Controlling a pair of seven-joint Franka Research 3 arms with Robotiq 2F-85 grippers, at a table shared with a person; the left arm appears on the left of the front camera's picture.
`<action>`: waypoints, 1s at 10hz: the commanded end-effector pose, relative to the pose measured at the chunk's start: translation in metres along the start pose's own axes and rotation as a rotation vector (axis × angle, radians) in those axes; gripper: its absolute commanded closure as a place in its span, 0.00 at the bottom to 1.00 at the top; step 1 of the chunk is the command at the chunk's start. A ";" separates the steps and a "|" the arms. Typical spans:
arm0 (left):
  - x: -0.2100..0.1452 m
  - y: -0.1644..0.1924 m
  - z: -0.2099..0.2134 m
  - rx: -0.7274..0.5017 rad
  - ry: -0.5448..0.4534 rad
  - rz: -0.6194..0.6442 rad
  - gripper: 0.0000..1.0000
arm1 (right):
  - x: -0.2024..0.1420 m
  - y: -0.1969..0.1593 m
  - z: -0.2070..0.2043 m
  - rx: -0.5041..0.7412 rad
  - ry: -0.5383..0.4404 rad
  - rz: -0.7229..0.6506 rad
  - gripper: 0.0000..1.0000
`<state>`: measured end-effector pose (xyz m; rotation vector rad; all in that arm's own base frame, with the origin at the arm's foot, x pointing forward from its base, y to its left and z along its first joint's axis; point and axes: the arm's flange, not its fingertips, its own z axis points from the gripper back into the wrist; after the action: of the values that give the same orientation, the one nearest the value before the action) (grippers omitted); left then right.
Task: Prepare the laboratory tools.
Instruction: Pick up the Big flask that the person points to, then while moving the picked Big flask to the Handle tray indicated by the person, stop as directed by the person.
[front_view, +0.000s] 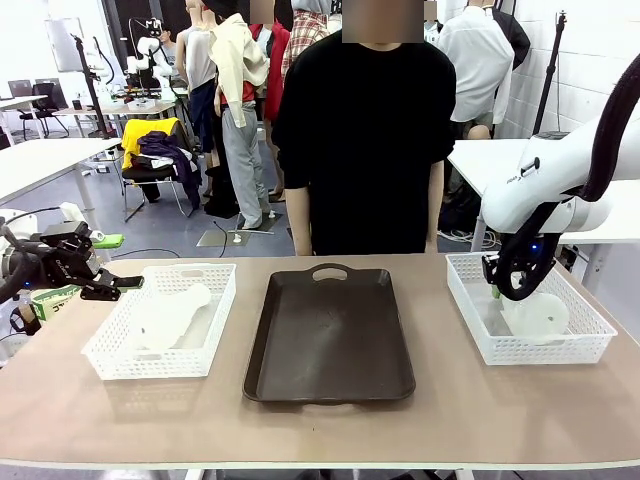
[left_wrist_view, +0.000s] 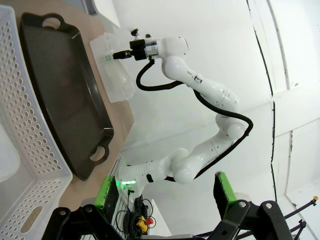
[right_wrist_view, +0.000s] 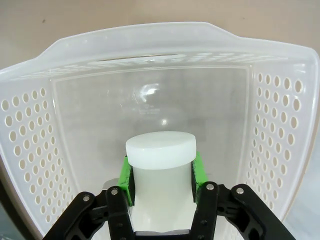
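One frosted-white flask (front_view: 172, 316) lies on its side in the left white mesh basket (front_view: 110, 362). Another flask (front_view: 537, 316) lies in the right mesh basket (front_view: 590, 335). My right gripper (front_view: 497, 291) reaches down into that basket. In the right wrist view my right gripper (right_wrist_view: 161, 180) is shut on the flask's neck (right_wrist_view: 160, 150), with a green pad (right_wrist_view: 126, 179) pressed to each side just under the rim. My left gripper (front_view: 124, 287) hovers open at the left basket's outer edge, its green fingers (left_wrist_view: 106, 193) spread wide with nothing between them.
A dark brown tray (front_view: 330, 340) with handles lies between the baskets. A person in black stands at the table's far edge behind the tray. The left wrist view shows the left basket's wall (left_wrist_view: 30, 140), the tray (left_wrist_view: 65, 90) and the right arm (left_wrist_view: 210, 95) farther off.
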<state>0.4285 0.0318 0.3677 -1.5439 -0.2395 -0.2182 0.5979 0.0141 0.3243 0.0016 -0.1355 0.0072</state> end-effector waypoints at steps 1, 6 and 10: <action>0.001 -0.003 0.001 -0.016 -0.012 -0.012 0.00 | 0.001 0.001 0.006 -0.051 0.000 -0.037 1.00; 0.001 -0.003 0.001 -0.016 -0.012 -0.012 0.00 | 0.000 0.000 0.000 0.000 0.000 0.000 1.00; 0.001 -0.003 0.001 -0.016 -0.012 -0.012 0.00 | 0.000 0.000 0.000 0.000 0.000 0.000 1.00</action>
<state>0.4285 0.0318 0.3677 -1.5440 -0.2395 -0.2182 0.5979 0.0139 0.3245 -0.0041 -0.1360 0.0000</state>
